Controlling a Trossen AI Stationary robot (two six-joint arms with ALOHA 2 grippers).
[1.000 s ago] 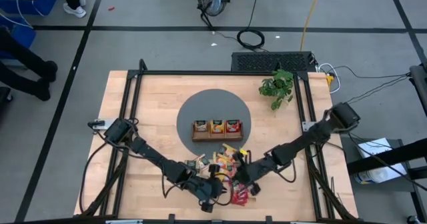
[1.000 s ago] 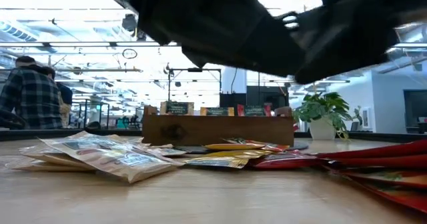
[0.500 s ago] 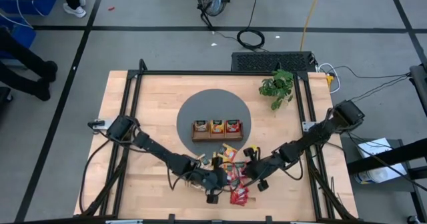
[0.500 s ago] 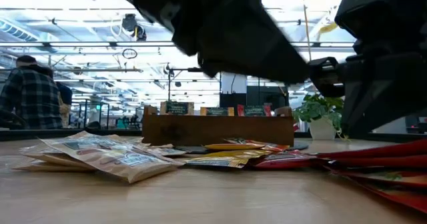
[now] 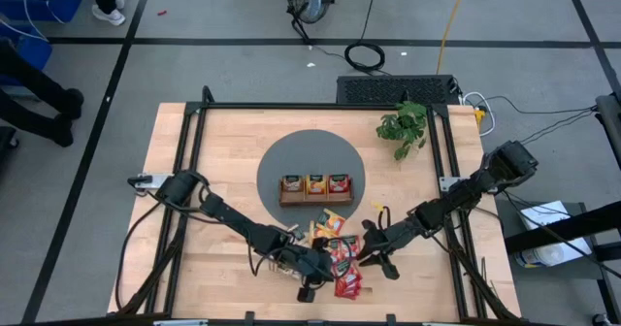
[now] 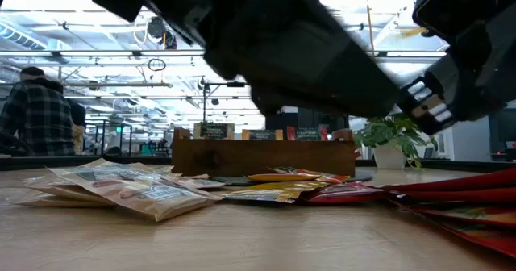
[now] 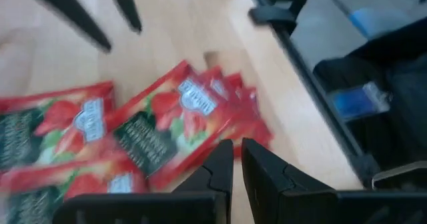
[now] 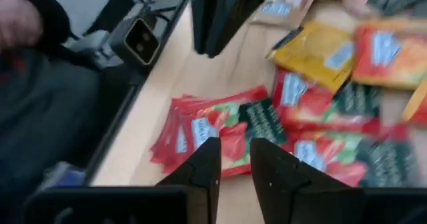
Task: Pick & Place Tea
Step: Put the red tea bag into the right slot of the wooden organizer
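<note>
1. Red sachets (image 5: 346,268) of tea lie fanned in the lower middle of the high frame, with orange-yellow sachets (image 5: 331,221) just above them and pale tan sachets (image 5: 287,241) to their left, all on the wooden surface (image 5: 223,161).
2. My left tool (image 5: 309,289) sits at the left edge of the red pile, lower centre of the high frame. In the left wrist frame its fingers (image 7: 220,174) stand almost together with a thin slit between, nothing between them, red packets beyond.
3. My right tool (image 5: 367,255) is at the right edge of the same pile. In the right wrist frame its fingers (image 8: 207,164) show a narrow gap, holding nothing.
4. Wooden tray (image 5: 316,186) on the grey disc (image 5: 291,156), above the pile, carries sachets in all three compartments.
5. Potted plant (image 5: 403,127) upper right on the surface.
</note>
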